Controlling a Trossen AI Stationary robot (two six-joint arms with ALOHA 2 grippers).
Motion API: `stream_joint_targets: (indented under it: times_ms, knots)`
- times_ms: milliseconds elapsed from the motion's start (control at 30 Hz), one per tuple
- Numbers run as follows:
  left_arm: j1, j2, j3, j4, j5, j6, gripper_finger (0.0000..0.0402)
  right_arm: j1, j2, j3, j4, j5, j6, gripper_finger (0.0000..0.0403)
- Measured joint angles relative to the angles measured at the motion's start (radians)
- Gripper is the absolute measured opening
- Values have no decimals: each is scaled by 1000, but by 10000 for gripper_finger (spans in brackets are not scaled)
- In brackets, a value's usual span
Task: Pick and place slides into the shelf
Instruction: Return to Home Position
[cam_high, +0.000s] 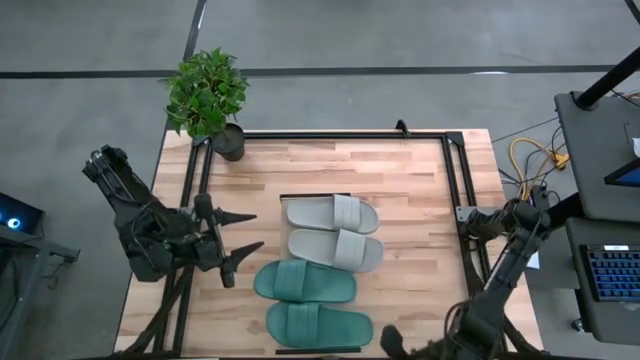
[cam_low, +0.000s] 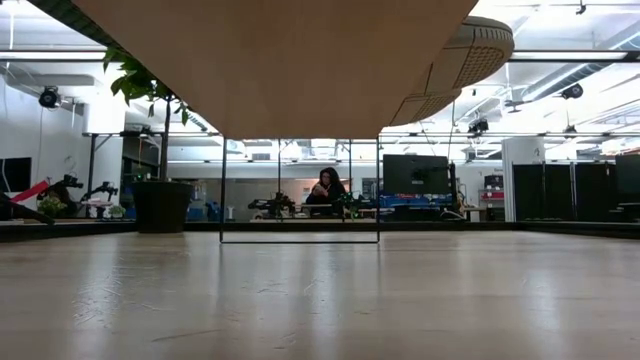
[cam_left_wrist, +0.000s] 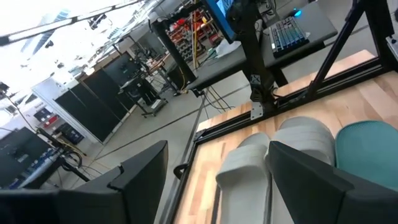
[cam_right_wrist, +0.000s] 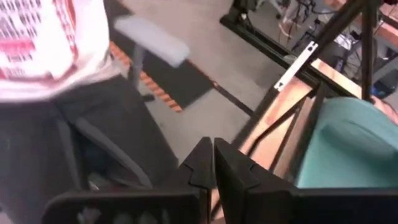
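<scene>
Four slides lie side by side on the shelf (cam_low: 280, 70), whose dark far end edge (cam_high: 315, 197) shows in the high view. The two grey slides (cam_high: 333, 213) (cam_high: 336, 248) are farther away. The two teal slides (cam_high: 305, 282) (cam_high: 320, 325) are nearer. My left gripper (cam_high: 242, 234) hovers open to the left of the slides, pointing at them. Its wrist view shows the grey slides (cam_left_wrist: 249, 168) and a teal slide (cam_left_wrist: 367, 143) ahead. My right gripper (cam_high: 390, 340) is shut at the table's near edge, beside the nearest teal slide (cam_right_wrist: 348, 143).
A potted plant (cam_high: 210, 95) stands at the far left corner. Black frame rails (cam_high: 455, 190) run along the table's edges. A seated person in a white shirt (cam_right_wrist: 56, 37) is beyond the near edge. Another person (cam_low: 327, 187) sits far back in the room.
</scene>
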Motion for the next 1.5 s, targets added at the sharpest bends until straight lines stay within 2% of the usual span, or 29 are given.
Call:
stream_joint_targets:
  times_ms: [133, 267, 433, 533, 767, 900, 1033, 1200, 1333, 1500]
  knots:
    - [0, 0, -16, 0, 0, -39, 262, -4, -59, -138, 124, 3, 79, 8]
    - [0, 0, -30, -1, 0, -45, 262, -50, -95, -331, 317, -19, 58, 8]
    - [2, 0, -32, -1, -4, -66, 262, -190, -194, -533, 601, -224, -49, 9]
    - [2, 0, -32, -1, -45, -67, 262, -307, -258, -609, 662, -321, -99, 8]
    - [2, -1, -33, -1, -70, -68, 262, -485, -493, -681, 677, -390, -264, 8]
    - [2, -1, -37, -1, -76, -68, 262, -540, -639, -722, 712, -359, -369, 8]
    - [2, -1, -44, -2, -77, -92, 262, -582, -765, -830, 799, -352, -449, 8]
    - [2, 0, -45, -2, -78, -121, 262, -585, -864, -1086, 1215, -332, -669, 8]
    - [2, 0, -45, -2, -78, -121, 262, -623, -903, -1252, 1426, -254, -670, 8]
    - [2, 0, -45, -2, -79, -122, 262, -701, -1005, -1348, 1386, -149, -551, 8]
